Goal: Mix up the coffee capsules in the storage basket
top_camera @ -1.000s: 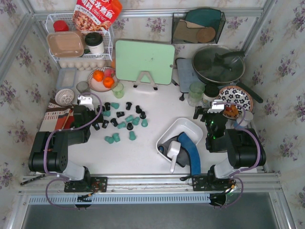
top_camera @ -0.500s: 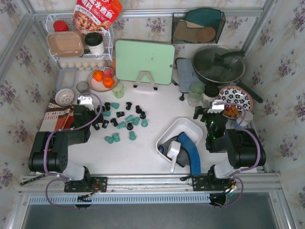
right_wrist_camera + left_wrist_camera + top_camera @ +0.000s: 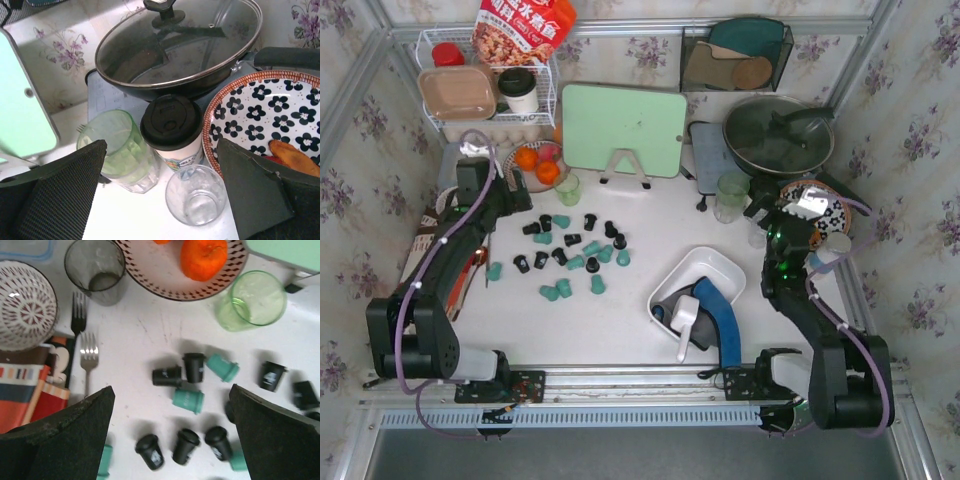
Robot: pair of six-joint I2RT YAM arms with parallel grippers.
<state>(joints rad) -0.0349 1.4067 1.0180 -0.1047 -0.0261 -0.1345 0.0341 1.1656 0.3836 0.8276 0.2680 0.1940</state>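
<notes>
White storage basket [image 3: 713,262] holds utensils [image 3: 718,316], coffee capsules [image 3: 597,285] scattered outside.

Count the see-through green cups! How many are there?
2. One pale green see-through cup stands by the patterned plate of oranges; the other stands in front of the big dark lidded pan. More could hide behind things.

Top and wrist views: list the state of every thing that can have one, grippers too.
coffee capsules: loose on the table, outside the basket
storage basket: upright, holds a white scoop, no capsules seen
wok: lid on
paper cup: lid on
clear glass: upright, empty
left gripper: open, empty
right gripper: open, empty
</notes>
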